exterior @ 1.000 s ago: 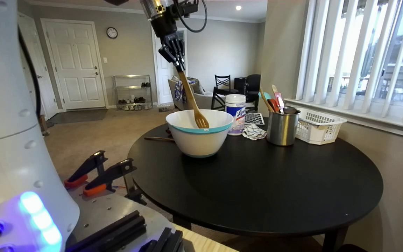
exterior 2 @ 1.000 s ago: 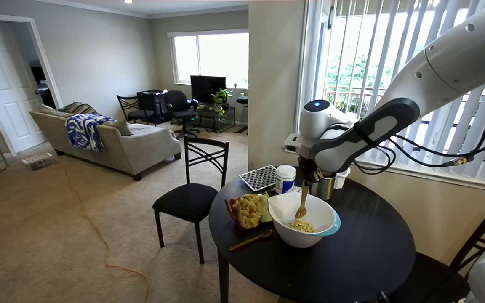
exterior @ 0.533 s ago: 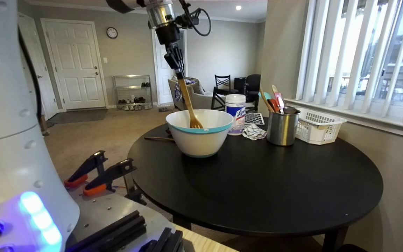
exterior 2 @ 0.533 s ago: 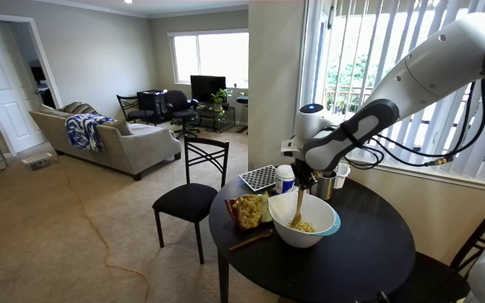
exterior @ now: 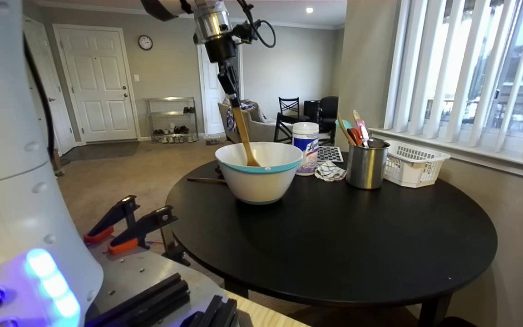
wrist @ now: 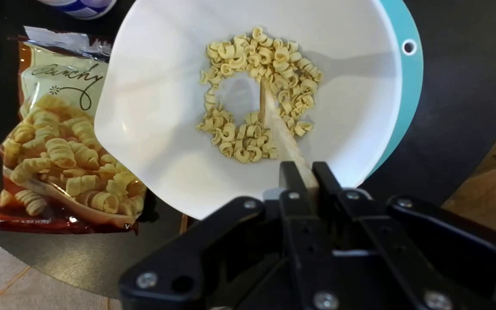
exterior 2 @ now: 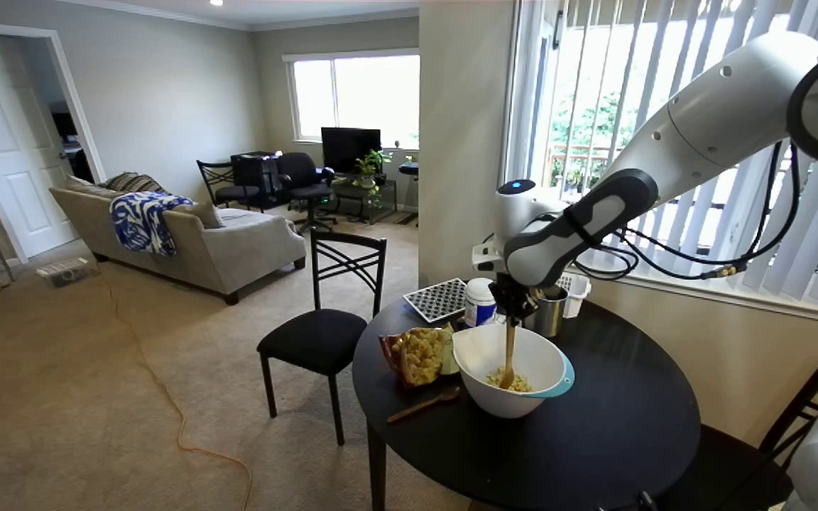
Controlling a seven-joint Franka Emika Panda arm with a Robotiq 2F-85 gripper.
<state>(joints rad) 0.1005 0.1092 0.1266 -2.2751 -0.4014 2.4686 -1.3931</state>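
Observation:
My gripper (wrist: 308, 172) is shut on the handle of a wooden fork (wrist: 289, 144), with a black finger on each side of it. In both exterior views the gripper (exterior: 234, 97) (exterior 2: 513, 312) is above a white bowl (exterior: 259, 184) (exterior 2: 498, 401) with a teal rim and handle. The fork (exterior: 242, 127) (exterior 2: 509, 348) slants down into the bowl. Its tip is among small curled pasta pieces (wrist: 248, 144) and partly hidden by them. The pasta lies in a rough ring around a bare patch of the bowl's bottom. A red snack bag (wrist: 80, 168) lies beside the bowl.
A round black table (exterior: 357, 245) bears everything. Behind the bowl stand a wipes canister (exterior: 306, 150), a crumpled cloth (exterior: 330, 171), a steel utensil pot (exterior: 367, 165) and a white basket (exterior: 416, 165). A wooden spoon (exterior 2: 423, 406) lies near the bag. A chair (exterior 2: 320, 341) stands by the table.
My gripper has come down with the fork still held. The fork's head has gone from above the pasta down into it, and its tines no longer show above the rim. The bowl has not moved.

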